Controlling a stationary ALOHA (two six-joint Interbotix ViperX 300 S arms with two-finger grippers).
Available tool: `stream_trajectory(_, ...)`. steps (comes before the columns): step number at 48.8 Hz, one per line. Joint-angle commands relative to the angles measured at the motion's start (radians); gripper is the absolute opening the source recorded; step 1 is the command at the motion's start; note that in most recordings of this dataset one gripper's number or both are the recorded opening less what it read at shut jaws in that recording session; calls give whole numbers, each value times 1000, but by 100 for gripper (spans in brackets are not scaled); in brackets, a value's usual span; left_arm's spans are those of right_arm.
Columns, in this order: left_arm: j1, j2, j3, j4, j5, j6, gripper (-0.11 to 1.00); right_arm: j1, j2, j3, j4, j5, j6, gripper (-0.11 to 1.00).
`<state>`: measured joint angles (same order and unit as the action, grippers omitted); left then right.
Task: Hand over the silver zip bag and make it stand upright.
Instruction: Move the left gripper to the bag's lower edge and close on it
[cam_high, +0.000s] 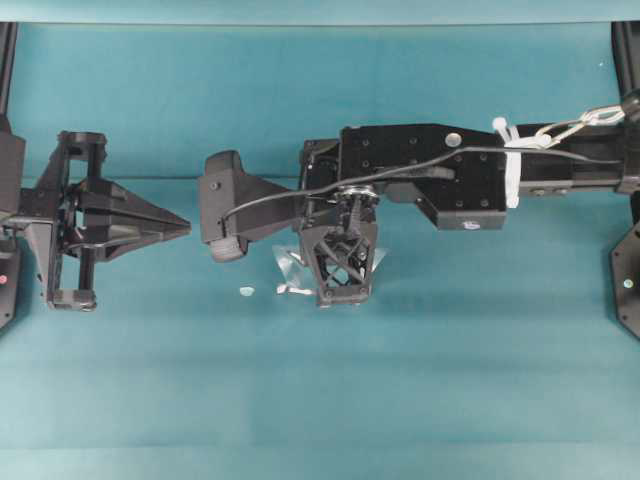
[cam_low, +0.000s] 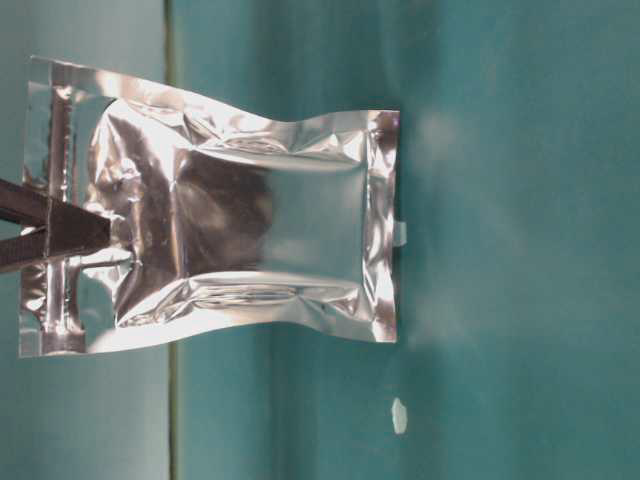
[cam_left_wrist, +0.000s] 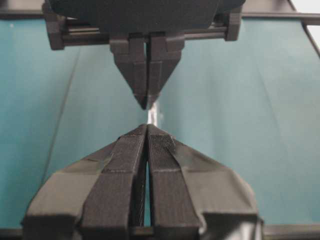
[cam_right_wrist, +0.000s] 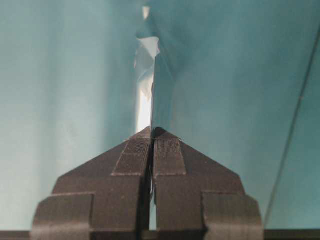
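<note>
Right end effector (cam_right_wrist: 151, 132): nearest the wrist camera, fingers pressed together, pinching the silver zip bag (cam_low: 250, 215) by its zip-strip edge.
Bag position: hung below the right end effector near the middle of the worktop (cam_high: 150, 380); in the table-level view, which appeared turned on its side, the bottom seam seemed at or very close to the teal surface, though contact could not be confirmed.
Left end effector (cam_high: 180, 226): well apart to the left, fingers pressed together and empty, pointing right toward the bag.
Pale scrap (cam_high: 246, 291): lay on the worktop just left of the bag; not part of the task.
Handling judgement: bag looked light, thin, crinkly and slick; foil likely to buckle or slide under a weak pinch.
Where to hold: flat sealed borders or zip strip, not the puffed centre panel.
Standing judgement: bottom seam needed spreading, since a light pouch could tip easily.
</note>
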<state>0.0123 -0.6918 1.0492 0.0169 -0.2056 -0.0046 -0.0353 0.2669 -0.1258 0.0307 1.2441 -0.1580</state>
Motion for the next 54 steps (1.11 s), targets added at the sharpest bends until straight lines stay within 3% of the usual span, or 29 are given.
stream_trajectory(1, 2, 2, -9, 3, -3, -2, 1, 3, -11, -15, -3, -8, -11, 1)
stream_trajectory(6, 2, 8, -9, 3, 11, -23, 1, 5, -11, -15, -3, -9, -11, 1)
stream_trajectory(16, 8, 40, 2, 3, 54, -133, 1, 8, -11, -12, -3, -14, -11, 1)
stream_trajectory(20, 6, 55, 11, 3, 49, -150, 6, 11, -11, -9, -2, -23, -9, 1)
stream_trajectory(24, 5, 69, 23, 3, 26, -163, 21, 15, -11, -6, -3, -28, -8, 1)
stream_trajectory(33, -5, 103, 60, 3, -86, -216, 76, 23, -12, 3, -2, -28, -6, 1)
stream_trajectory(37, -9, 129, 78, 3, -150, -224, 94, 25, -11, 5, -2, -29, -5, 1)
stream_trajectory(44, -18, 210, 89, 3, -229, -210, 88, 26, -11, 5, -2, -29, -2, 1)
stream_trajectory(54, -35, 353, 60, 3, -308, -210, 91, 26, -11, 6, -3, -28, -2, 1)
